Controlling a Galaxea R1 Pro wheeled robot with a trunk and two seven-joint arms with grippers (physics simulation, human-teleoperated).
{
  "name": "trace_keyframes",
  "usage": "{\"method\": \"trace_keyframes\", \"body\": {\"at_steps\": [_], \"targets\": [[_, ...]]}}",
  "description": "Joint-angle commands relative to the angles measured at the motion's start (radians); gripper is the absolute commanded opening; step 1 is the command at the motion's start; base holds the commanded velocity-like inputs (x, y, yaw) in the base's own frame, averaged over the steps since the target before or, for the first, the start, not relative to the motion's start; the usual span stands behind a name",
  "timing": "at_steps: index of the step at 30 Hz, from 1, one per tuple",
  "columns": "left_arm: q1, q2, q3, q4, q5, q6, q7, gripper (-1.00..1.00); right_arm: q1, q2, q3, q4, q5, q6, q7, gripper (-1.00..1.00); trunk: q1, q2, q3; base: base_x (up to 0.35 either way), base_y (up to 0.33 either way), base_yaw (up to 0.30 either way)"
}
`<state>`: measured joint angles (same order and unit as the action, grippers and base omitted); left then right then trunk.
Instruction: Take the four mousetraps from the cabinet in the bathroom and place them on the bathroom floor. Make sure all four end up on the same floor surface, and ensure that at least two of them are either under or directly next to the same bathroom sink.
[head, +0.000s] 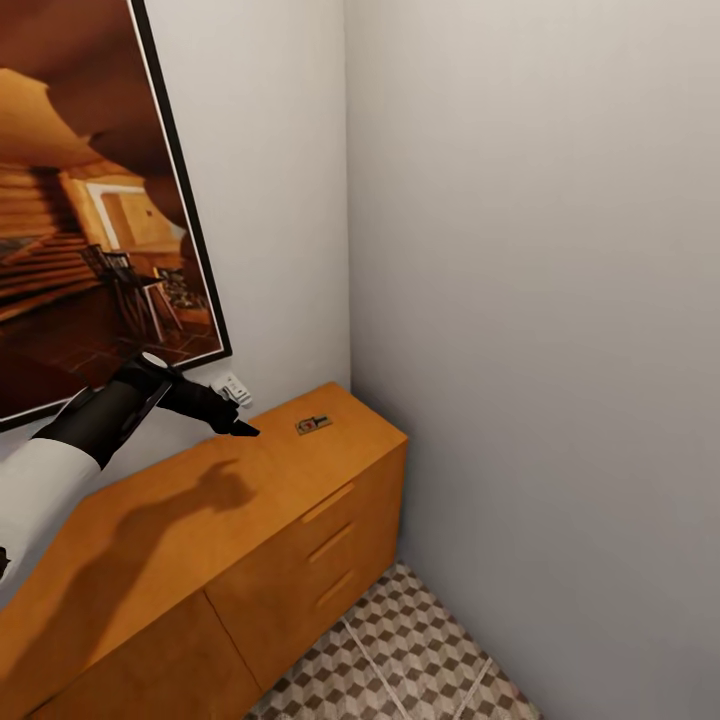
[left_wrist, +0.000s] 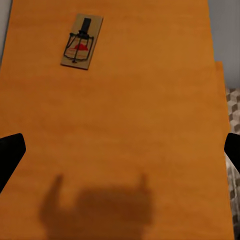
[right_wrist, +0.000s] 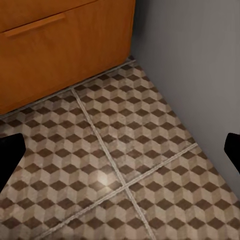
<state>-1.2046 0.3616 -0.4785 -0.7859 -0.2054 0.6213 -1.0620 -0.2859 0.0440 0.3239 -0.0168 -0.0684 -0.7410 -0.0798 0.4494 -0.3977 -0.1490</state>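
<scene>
One mousetrap (head: 313, 424) lies flat on top of the orange-brown cabinet (head: 190, 520), near its far right corner; in the left wrist view the same mousetrap (left_wrist: 82, 41) shows its dark metal bar and a red mark. My left gripper (head: 232, 414) hovers above the cabinet top, a short way left of the trap, and it is open with nothing between its fingers (left_wrist: 10, 152). The right gripper (right_wrist: 120, 150) is open too, its fingertips (right_wrist: 9, 150) spread wide over the cube-patterned bathroom floor (right_wrist: 125, 165) beside the cabinet's drawer front (right_wrist: 55, 45).
A large framed picture (head: 90, 220) hangs on the wall behind the cabinet, with a white wall socket (head: 232, 389) below it. A grey wall (head: 540, 350) closes the corner on the right, leaving a narrow strip of tiled floor (head: 400, 650).
</scene>
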Motion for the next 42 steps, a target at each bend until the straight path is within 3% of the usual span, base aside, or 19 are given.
{"method": "trace_keyframes", "body": {"at_steps": [1, 17, 30, 42], "targets": [[-0.001, 0.001, -0.002, -0.001, -0.003, 0.008, -0.004, 1.0, -0.001, 0.0, 0.009, 0.001, -0.007, -0.003, -0.005, 1.0, 0.001, -0.002, -0.004, 0.0, 0.0, 0.0], [0.0, 0.0, -0.002, 0.008, -0.005, 0.007, -0.004, 1.0, -0.001, 0.0, 0.009, 0.001, -0.007, -0.003, -0.005, 1.0, 0.001, -0.002, -0.027, 0.096, 0.0, 0.0], [0.0, -0.006, -0.002, 0.01, -0.005, 0.008, -0.004, 1.0, -0.001, 0.001, 0.009, 0.001, -0.007, -0.003, -0.005, 1.0, 0.001, -0.002, -0.029, 0.283, 0.0, 0.0], [0.0, -0.007, -0.002, 0.01, -0.004, 0.008, -0.004, 1.0, -0.001, 0.001, 0.009, 0.001, -0.007, -0.003, -0.005, 1.0, 0.001, -0.002, -0.029, 0.035, 0.0, 0.0]]}}
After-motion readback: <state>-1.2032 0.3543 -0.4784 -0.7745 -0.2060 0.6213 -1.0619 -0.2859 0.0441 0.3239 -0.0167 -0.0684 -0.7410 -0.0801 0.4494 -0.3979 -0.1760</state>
